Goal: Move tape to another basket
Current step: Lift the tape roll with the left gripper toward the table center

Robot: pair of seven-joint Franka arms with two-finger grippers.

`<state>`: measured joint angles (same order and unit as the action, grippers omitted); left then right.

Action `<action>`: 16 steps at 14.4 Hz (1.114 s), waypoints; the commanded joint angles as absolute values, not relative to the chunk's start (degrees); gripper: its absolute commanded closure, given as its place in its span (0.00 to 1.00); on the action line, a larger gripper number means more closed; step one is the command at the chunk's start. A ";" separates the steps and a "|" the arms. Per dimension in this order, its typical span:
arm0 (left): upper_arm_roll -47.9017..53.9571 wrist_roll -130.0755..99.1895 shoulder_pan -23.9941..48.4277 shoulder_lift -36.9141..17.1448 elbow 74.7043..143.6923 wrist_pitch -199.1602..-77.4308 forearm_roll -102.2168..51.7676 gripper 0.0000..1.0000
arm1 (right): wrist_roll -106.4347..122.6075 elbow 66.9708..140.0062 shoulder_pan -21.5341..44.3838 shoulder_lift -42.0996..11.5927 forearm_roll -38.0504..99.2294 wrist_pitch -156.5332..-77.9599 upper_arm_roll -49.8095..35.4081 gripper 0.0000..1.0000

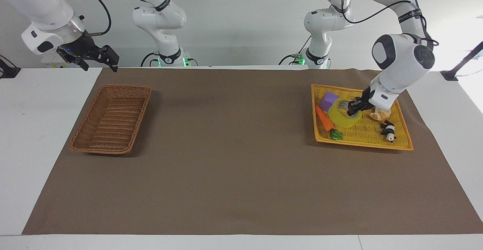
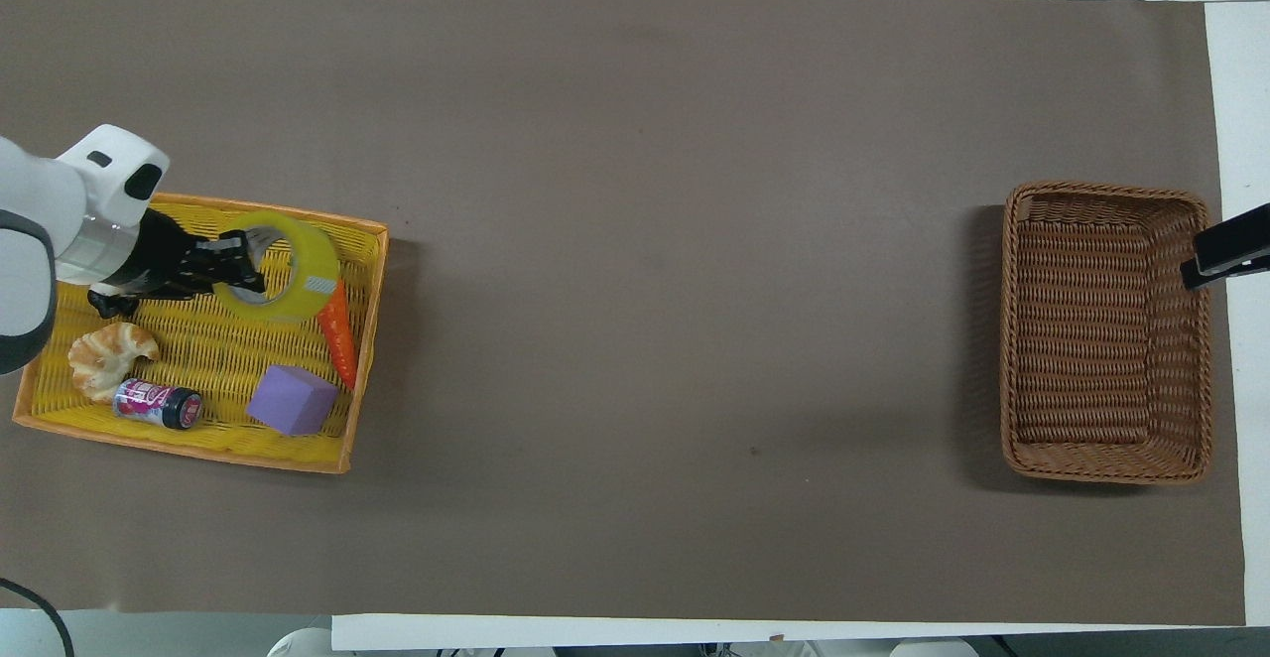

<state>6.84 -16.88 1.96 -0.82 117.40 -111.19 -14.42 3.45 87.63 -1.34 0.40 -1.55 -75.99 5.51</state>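
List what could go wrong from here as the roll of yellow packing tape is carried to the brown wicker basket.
1. The left gripper pinches only one wall of the translucent yellow tape roll, so it may swing or slip out.
2. The roll hangs low over the yellow woven tray, just above the orange toy carrot and purple cube; moving sideways now could knock them.
3. The brown wicker basket sits at the right arm's end, a long carry; the right gripper waits there, open.

Translucent yellow tape (image 1: 342, 114) with pale core, brown woven wicker basket (image 1: 111, 118), bright yellow woven tray (image 1: 400, 142) (orange-edged), purple cube (image 1: 329, 99), orange carrot (image 1: 323, 117) with green leaves, black-and-white panda figure (image 1: 388, 130), golden-brown croissant (image 2: 107, 353), dull brown table cover (image 1: 234, 159), white arms with black grippers.
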 commanded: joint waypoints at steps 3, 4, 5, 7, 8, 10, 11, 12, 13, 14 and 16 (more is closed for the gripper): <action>6.15 -32.40 19.39 -2.37 114.79 -114.42 -18.54 0.99 | 4.48 89.12 -2.11 1.76 -1.58 -75.85 4.83 0.01; 6.15 -34.69 22.03 -2.37 114.09 -115.04 -18.98 0.99 | 4.48 89.12 -2.20 1.76 -1.50 -75.85 4.83 0.01; 6.24 -36.28 23.45 -2.81 112.25 -114.87 -20.12 0.97 | 4.48 89.12 -2.11 1.76 -1.58 -75.85 4.83 0.01; 6.24 -39.88 27.40 -4.22 109.43 -114.52 -23.02 0.97 | 4.48 89.12 -2.11 1.76 -1.49 -75.85 4.83 0.01; 6.24 -41.82 28.47 -4.48 108.47 -114.87 -23.11 0.98 | 4.22 89.12 -2.20 1.76 -1.58 -75.85 4.83 0.01; 6.24 -46.30 29.27 -5.10 108.11 -115.22 -23.20 0.98 | 4.48 88.95 -3.59 1.67 -1.50 -76.38 5.18 0.01; 6.24 -46.49 29.18 -5.18 108.11 -114.88 -23.20 0.98 | 4.31 89.03 -3.86 1.58 -1.49 -77.51 5.19 0.01; 6.24 -46.58 29.09 -5.10 108.11 -115.13 -23.20 0.98 | 5.44 89.90 -3.87 1.93 -1.41 -77.61 5.10 0.01; 6.24 -46.84 29.09 -5.18 107.93 -115.22 -23.29 0.98 | 7.45 90.87 -4.22 2.19 1.12 -78.22 4.92 0.01; 6.24 -46.85 28.92 -5.45 107.32 -115.14 -23.29 0.98 | 7.82 90.88 -4.39 2.11 7.15 -79.96 5.10 0.01; 6.33 -46.67 28.65 -5.71 107.31 -115.05 -23.38 0.99 | 8.09 94.81 -4.05 3.24 17.01 -83.13 5.01 0.01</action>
